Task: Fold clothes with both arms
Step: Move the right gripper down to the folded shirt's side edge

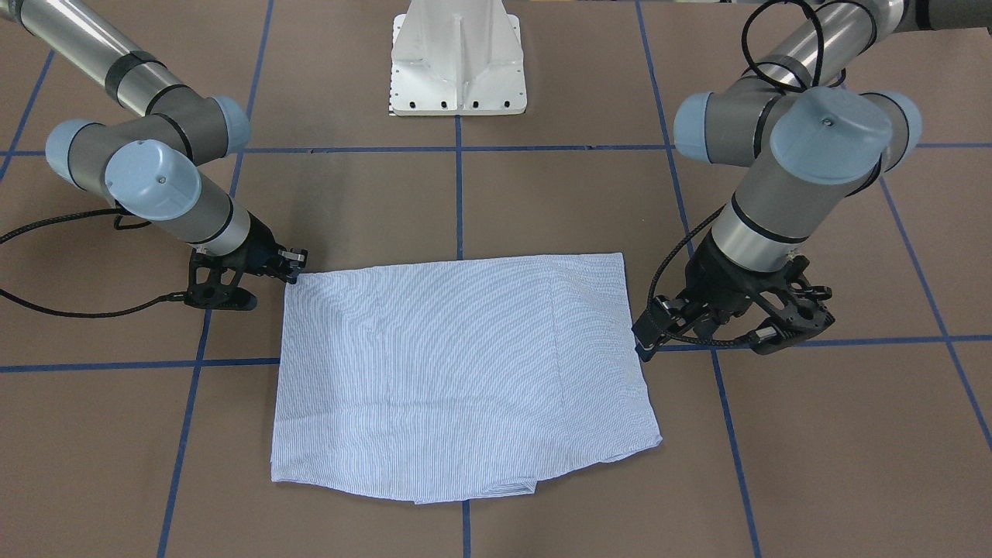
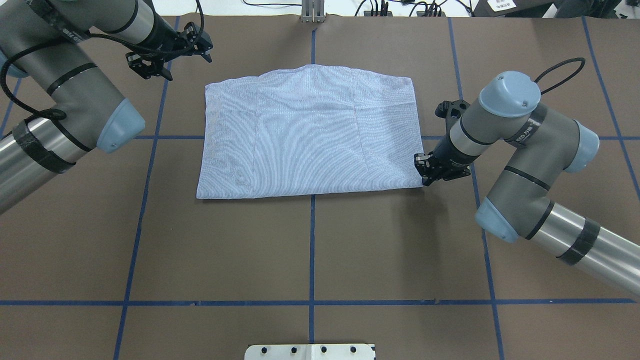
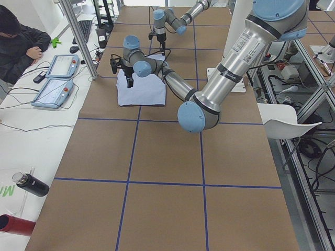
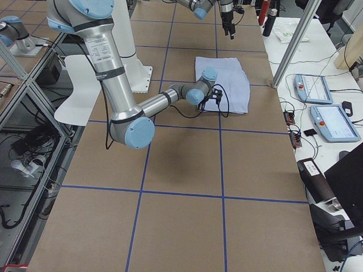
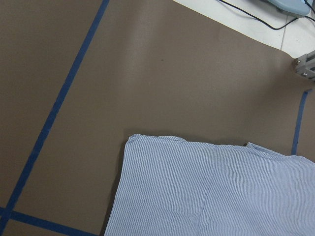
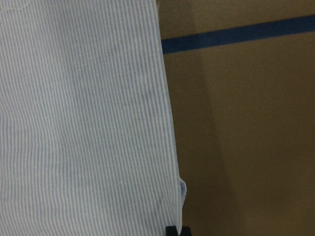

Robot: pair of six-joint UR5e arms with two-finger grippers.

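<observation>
The clothes are one light blue-and-white striped shirt [image 1: 465, 372] [image 2: 310, 135], folded into a flat rectangle on the brown table. It also shows in the side views [image 3: 140, 89] [image 4: 227, 79]. My right gripper [image 1: 293, 268] [image 2: 425, 174] sits low at the shirt's corner nearest the robot on its right. In the right wrist view a black fingertip [image 6: 172, 231] meets the shirt's edge [image 6: 83, 123] at the frame's bottom, and the gripper looks shut on that corner. My left gripper [image 1: 647, 341] [image 2: 202, 50] hangs open above the table, beside the far left corner [image 5: 211, 191], holding nothing.
The white pedestal base [image 1: 457, 62] [image 2: 310, 351] stands behind the shirt. Blue tape lines [image 2: 312, 250] grid the table. A person [image 3: 21, 42] sits at a side desk with teach pendants [image 3: 55, 78] [image 4: 323, 107]. A metal post [image 3: 78, 36] rises at the table's far edge.
</observation>
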